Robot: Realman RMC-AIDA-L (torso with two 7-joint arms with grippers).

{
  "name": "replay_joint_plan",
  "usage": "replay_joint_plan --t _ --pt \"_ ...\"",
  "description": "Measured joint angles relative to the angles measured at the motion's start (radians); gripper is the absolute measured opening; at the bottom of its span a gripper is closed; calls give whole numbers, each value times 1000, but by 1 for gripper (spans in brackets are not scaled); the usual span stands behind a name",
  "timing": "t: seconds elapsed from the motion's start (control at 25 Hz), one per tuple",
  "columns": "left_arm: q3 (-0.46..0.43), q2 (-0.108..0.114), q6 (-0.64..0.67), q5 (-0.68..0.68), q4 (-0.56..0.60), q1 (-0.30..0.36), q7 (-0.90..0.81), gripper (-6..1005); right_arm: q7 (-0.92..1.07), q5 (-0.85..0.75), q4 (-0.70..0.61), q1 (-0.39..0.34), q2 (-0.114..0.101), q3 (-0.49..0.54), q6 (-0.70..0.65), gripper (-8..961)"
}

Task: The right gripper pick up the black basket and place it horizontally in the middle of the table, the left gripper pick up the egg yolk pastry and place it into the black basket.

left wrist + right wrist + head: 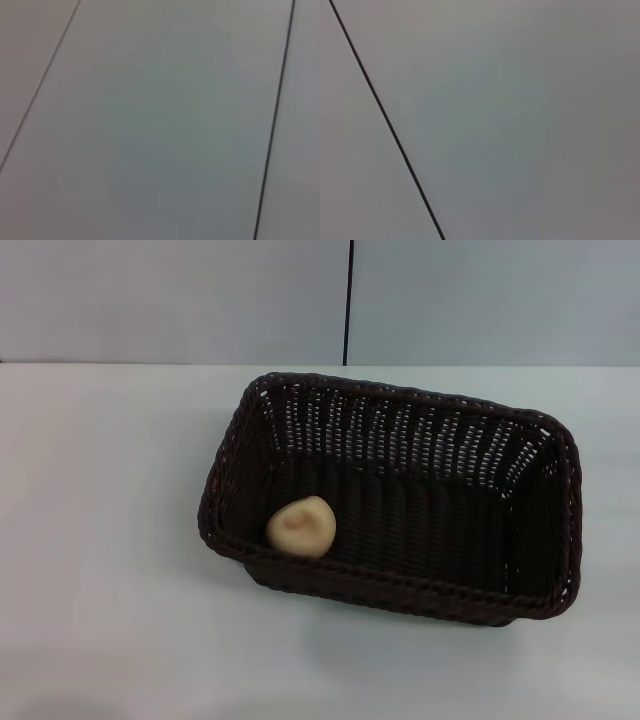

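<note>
The black basket (pixel 400 500) sat long side across on the white table (pixel 110 540), roughly mid-table and a bit toward the robot's right, open side up. The egg yolk pastry (pixel 301 527) lay inside it on the woven floor, in the near corner on the robot's left, close against the near wall. Neither gripper appeared in any view, so their jaws couldn't be judged; both wrist views showed only grey panels (pixel 165 125) with thin dark seams (pixel 390 125).

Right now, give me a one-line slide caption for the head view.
Egg yolk pastry resting inside the black basket on the white table; neither gripper in view.
</note>
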Motion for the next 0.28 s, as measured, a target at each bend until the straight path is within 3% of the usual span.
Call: replay_joint_plan --t 0.28 --pt "-9 -1 -18 -1 0 -9 0 647 0 0 -2 4 1 10 4 467"
